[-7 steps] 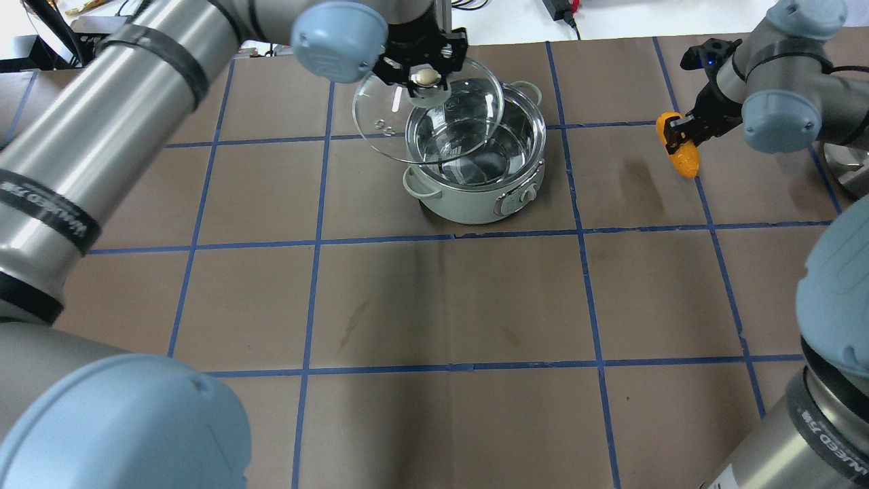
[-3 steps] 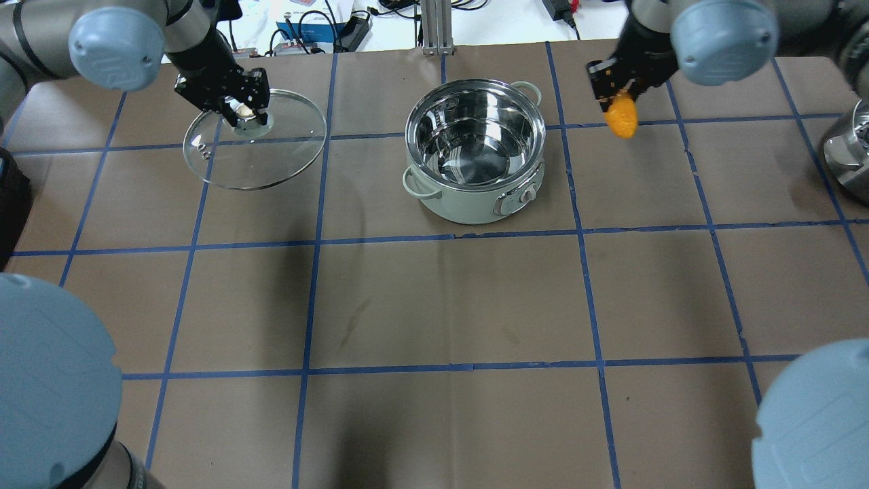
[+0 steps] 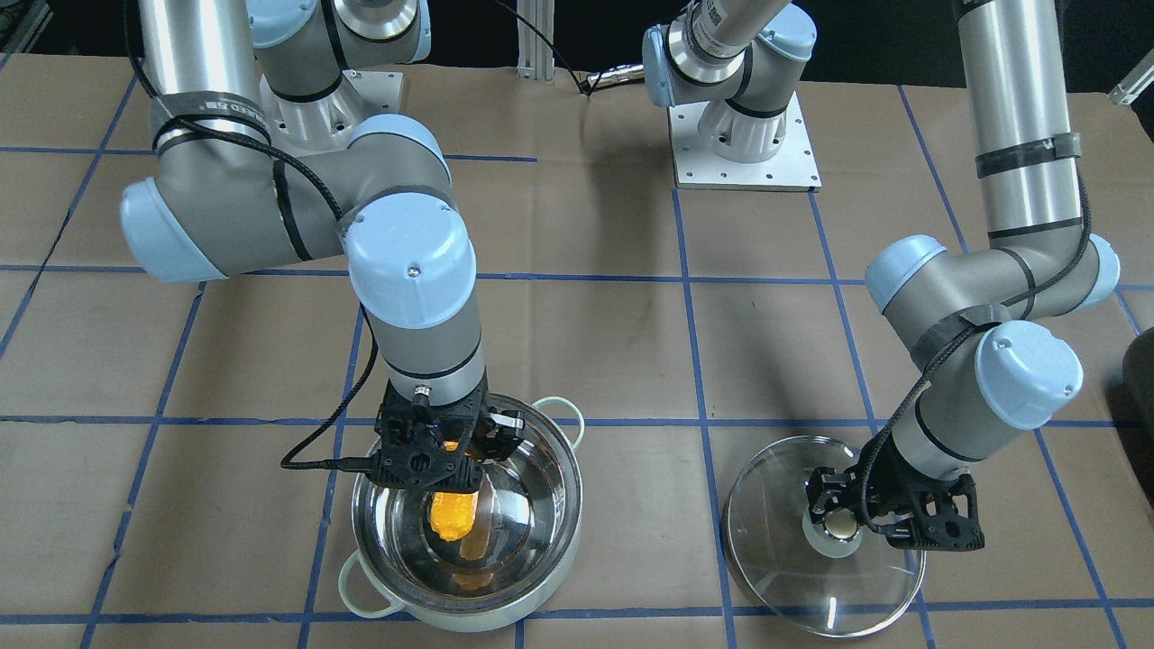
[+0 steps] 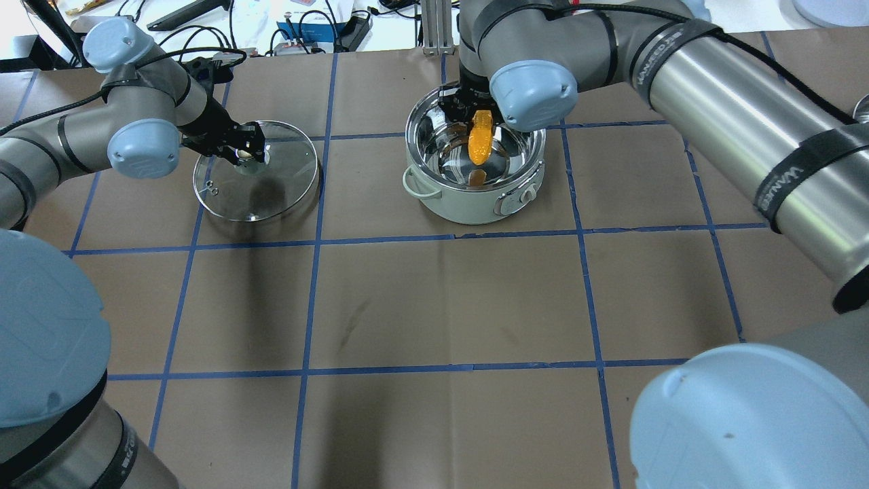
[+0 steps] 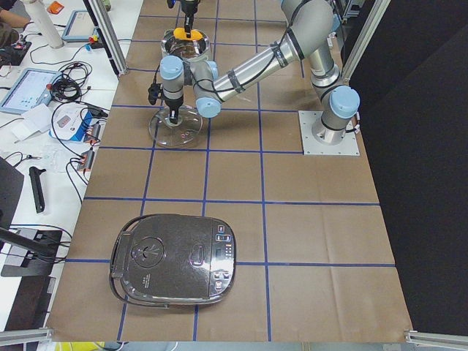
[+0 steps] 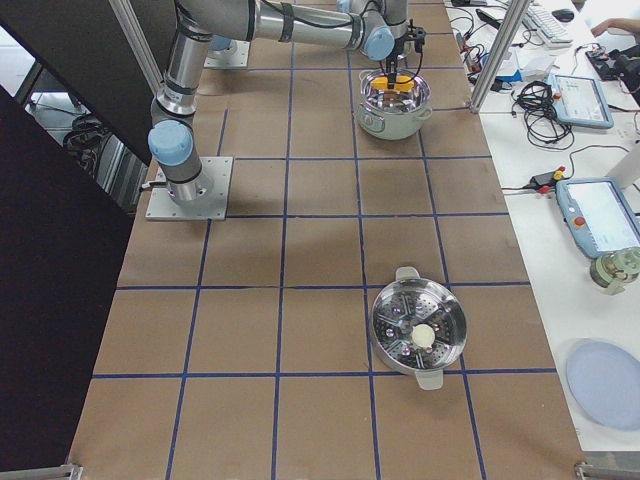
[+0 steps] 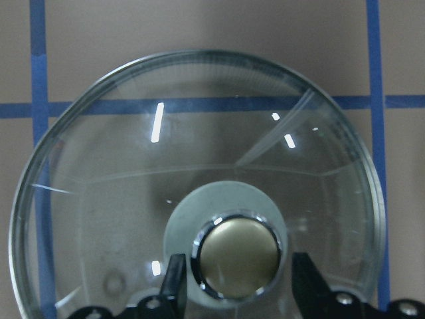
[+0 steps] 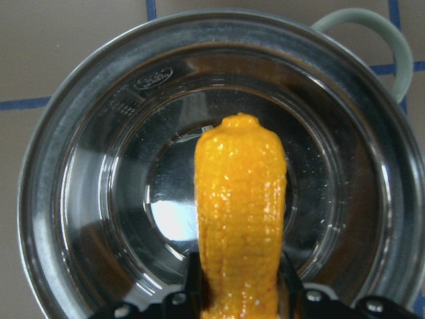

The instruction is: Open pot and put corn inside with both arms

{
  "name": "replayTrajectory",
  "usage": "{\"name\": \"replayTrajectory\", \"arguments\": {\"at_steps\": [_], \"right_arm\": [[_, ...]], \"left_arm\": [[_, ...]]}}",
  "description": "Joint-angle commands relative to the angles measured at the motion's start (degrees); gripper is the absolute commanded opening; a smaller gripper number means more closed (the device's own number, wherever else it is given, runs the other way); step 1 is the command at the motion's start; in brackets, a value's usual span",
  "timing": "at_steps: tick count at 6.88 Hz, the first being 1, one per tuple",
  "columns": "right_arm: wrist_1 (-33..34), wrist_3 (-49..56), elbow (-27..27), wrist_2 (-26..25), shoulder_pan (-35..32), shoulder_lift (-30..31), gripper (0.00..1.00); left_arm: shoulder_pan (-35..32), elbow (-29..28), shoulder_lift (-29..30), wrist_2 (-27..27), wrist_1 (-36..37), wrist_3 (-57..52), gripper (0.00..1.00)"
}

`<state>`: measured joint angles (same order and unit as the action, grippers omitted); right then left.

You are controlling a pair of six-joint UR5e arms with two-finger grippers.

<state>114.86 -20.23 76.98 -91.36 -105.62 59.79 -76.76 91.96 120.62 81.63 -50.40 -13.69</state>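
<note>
The pot (image 4: 468, 207) stands open at the back middle of the table, steel inside with mint handles. My right gripper (image 3: 448, 482) is shut on the corn (image 4: 479, 139) and holds it level inside the pot's mouth above the bottom. The right wrist view shows the corn (image 8: 242, 219) over the pot's middle. The clear glass lid (image 4: 271, 197) is held just above the table left of the pot. My left gripper (image 7: 238, 279) is around its knob (image 7: 238, 256), fingers still holding it.
A dark rice cooker (image 5: 175, 259) sits far out on my left end of the table. A steel steamer pot (image 6: 418, 327) sits towards my right end. Bare brown paper with blue tape lines (image 4: 448, 305) lies in front of the pot.
My right arm has carried the corn from right of the pot to over and into its mouth. My left arm has lowered the lid close to the table and its fingers still hold the knob.
</note>
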Motion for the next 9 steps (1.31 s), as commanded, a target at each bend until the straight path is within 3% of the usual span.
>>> {"name": "replayTrajectory", "arguments": {"at_steps": [1,3,5,6,7,8,9], "right_arm": [[1.15,-0.25,0.28,2.66,-1.08,-2.83,0.13],[5.61,3.33,0.80,0.50,-1.08,-5.90,0.13],[8.78,3.62,2.55,-2.24,-1.08,-7.06,0.14],[9.76,3.54,3.43,-2.24,-1.08,-6.97,0.27],[9.68,3.36,3.35,-2.06,-1.00,-6.71,0.62],[9.24,3.45,2.83,-2.06,-0.91,-5.84,1.00],[8.54,3.62,2.91,-1.89,-0.73,-2.78,1.00]], "left_arm": [[-0.05,0.59,0.58,-0.16,1.19,0.51,1.00],[-2.66,-0.98,-2.91,0.54,-3.34,4.00,1.00],[-11.96,-4.40,-8.53,7.90,-13.00,10.15,1.00],[-14.79,-8.60,-11.87,10.11,-23.23,11.31,1.00],[-15.51,-12.90,-15.47,9.61,-34.73,11.41,1.00],[-16.39,-14.69,-18.64,9.51,-39.37,11.50,1.00],[-16.57,-14.44,-19.89,9.34,-40.03,11.50,1.00]]}}
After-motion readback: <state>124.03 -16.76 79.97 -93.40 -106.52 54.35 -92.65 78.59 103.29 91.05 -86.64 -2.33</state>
